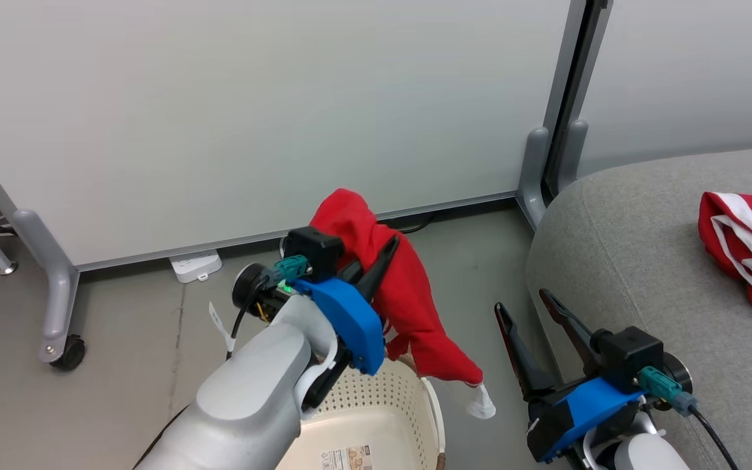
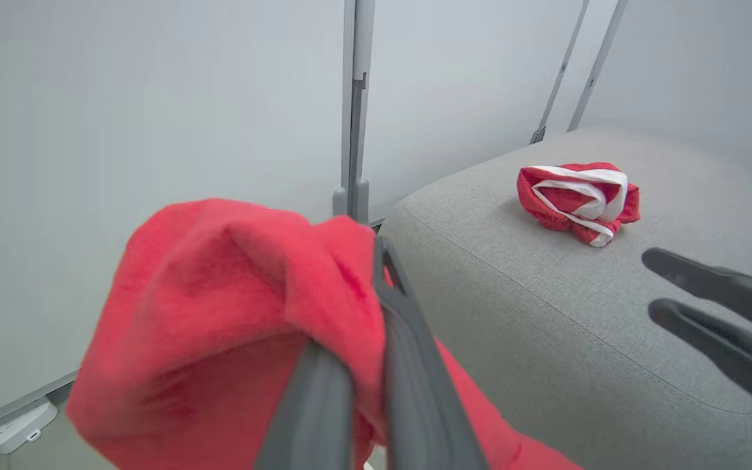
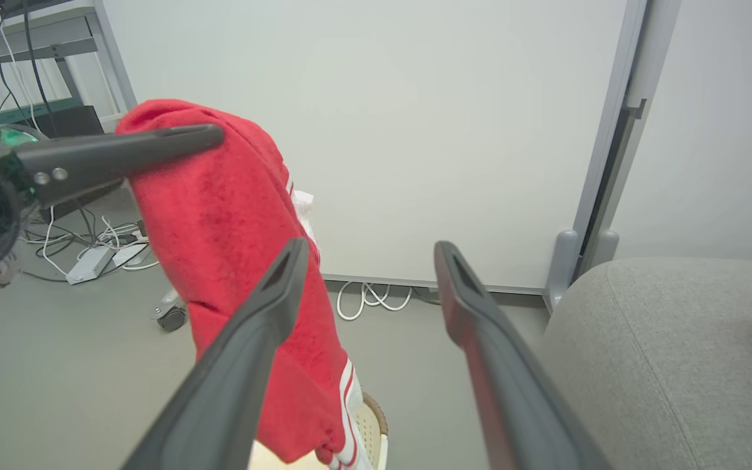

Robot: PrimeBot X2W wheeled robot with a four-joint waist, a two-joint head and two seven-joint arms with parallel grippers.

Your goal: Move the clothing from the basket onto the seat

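— Why does the left gripper (image 1: 386,251) pinch the red cloth (image 1: 408,307) so hard?
— Its fingers are squeezed shut on the cloth. That way it hangs up over the basket (image 1: 369,391) and can't drop back in.
— And the right gripper (image 1: 523,301)?
— Its fingers are spread wide and hold nothing. It waits by the edge of the seat (image 1: 643,261).
— Why there?
— The other red cloth (image 1: 748,251) lies on the seat, so this one probably goes there too.

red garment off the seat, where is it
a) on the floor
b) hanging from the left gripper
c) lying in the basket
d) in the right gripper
b: the garment hangs pinched in the shut left gripper above the basket; the right gripper is open, empty.
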